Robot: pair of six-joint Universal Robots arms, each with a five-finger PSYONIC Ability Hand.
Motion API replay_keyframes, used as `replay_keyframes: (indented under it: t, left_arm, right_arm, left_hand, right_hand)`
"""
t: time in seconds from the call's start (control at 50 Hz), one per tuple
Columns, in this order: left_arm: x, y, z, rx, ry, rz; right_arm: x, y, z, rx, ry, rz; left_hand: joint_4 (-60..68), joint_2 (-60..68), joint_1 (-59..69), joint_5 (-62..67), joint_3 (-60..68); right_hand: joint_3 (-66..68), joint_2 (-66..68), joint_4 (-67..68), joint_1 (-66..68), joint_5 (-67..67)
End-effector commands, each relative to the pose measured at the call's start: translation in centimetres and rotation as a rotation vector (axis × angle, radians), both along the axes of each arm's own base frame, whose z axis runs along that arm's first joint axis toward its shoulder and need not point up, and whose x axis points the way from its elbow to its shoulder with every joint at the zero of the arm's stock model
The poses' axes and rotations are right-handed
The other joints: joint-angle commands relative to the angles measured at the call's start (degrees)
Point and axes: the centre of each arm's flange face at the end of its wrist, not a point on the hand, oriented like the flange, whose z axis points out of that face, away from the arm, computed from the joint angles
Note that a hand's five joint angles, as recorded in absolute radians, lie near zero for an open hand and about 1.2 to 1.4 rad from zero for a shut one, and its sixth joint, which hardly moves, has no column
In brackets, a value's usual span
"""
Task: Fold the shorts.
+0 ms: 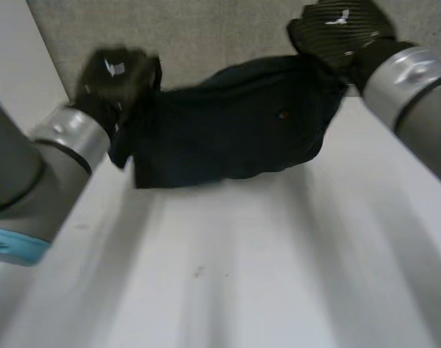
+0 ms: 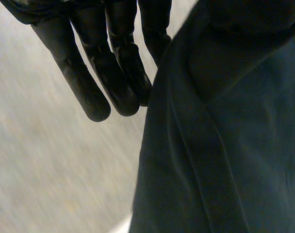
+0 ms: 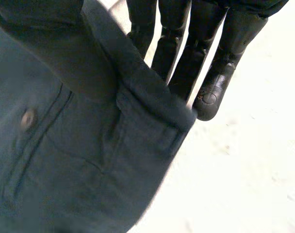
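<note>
The dark navy shorts [image 1: 235,127] are stretched between my two hands over the far part of the white table [image 1: 242,275]. My left hand [image 1: 115,83] holds their left end. In the left wrist view its straight fingers [image 2: 94,73] lie along the cloth's edge [image 2: 225,136], which runs up to the palm. My right hand [image 1: 340,32] holds the right end. In the right wrist view the waistband [image 3: 152,92] crosses its straight fingers [image 3: 210,73], and a small button [image 3: 27,119] shows on the cloth below. Both thumbs show in front of the cloth.
Bare white tabletop stretches from the shorts to the near edge. A grey surface [image 1: 206,29] lies beyond the table's far edge. Both grey forearms [image 1: 61,138] come in from the sides.
</note>
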Motion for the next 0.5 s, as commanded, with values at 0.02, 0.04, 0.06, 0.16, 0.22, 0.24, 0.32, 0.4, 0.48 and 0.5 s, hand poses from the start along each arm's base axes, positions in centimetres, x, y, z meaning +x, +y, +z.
replay_keyframes:
  t: [0.02,0.04,0.06,0.16,0.22,0.24,0.32,0.4,0.48,0.5]
  left_arm:
    - [0.7,3.1,4.3,-0.030,-0.001,-0.027]
    - [0.7,3.2,3.9,-0.003,-0.021,-0.031]
    - [0.5,3.2,3.2,0.033,-0.047,-0.039]
    - [-0.8,1.6,-2.1,0.226,-0.199,-0.055]
    - [-1.5,0.3,-5.4,0.317,-0.277,-0.056]
    - [-1.7,0.0,-6.1,0.333,-0.292,-0.058]
    - [-2.8,-2.4,-8.8,0.350,-0.341,-0.045]
    - [-3.8,-5.4,-9.6,0.278,-0.392,0.006]
    - [-5.5,-8.2,-7.2,0.060,-0.408,0.026]
    - [-6.4,-9.1,-5.0,-0.074,-0.386,0.042]
  right_arm:
    - [-3.0,3.7,-1.8,0.147,0.294,-0.070]
    - [-3.1,3.9,-2.3,0.172,0.315,-0.061]
    - [-3.1,4.1,-2.6,0.189,0.328,-0.057]
    - [-2.6,3.3,-5.8,0.294,0.370,-0.039]
    - [-1.8,1.8,-8.9,0.382,0.404,-0.034]
    - [-1.7,1.5,-9.7,0.404,0.413,-0.034]
    - [-0.4,-0.8,-12.6,0.458,0.396,-0.037]
    - [0.9,-3.9,-13.9,0.428,0.306,-0.073]
    - [2.1,-7.2,-11.8,0.252,0.164,-0.131]
    - [2.6,-8.6,-10.0,0.134,0.095,-0.154]
  left_hand:
    - [11.81,11.76,15.60,13.80,12.05]
    - [11.81,11.76,15.60,13.80,12.05]
    - [11.81,11.76,15.60,13.80,12.05]
    - [11.81,11.76,15.60,13.80,12.05]
    - [11.81,11.76,15.60,13.80,12.05]
    - [11.81,11.76,15.60,13.80,12.05]
    - [11.81,11.76,15.60,13.80,12.05]
    - [11.81,11.76,15.60,13.80,12.05]
    - [11.81,11.76,15.60,13.80,12.05]
    - [11.81,11.76,15.60,13.80,12.05]
  right_hand:
    - [12.21,13.47,11.88,24.70,15.19]
    - [12.21,13.47,11.88,24.70,15.19]
    - [12.21,13.47,11.88,24.70,15.19]
    - [12.21,13.47,11.88,24.70,15.19]
    - [12.21,13.47,11.88,24.70,15.19]
    - [12.21,13.47,11.88,24.70,15.19]
    - [12.21,13.47,11.88,24.70,15.19]
    - [12.21,13.47,11.88,24.70,15.19]
    - [12.21,13.47,11.88,24.70,15.19]
    - [12.21,13.47,11.88,24.70,15.19]
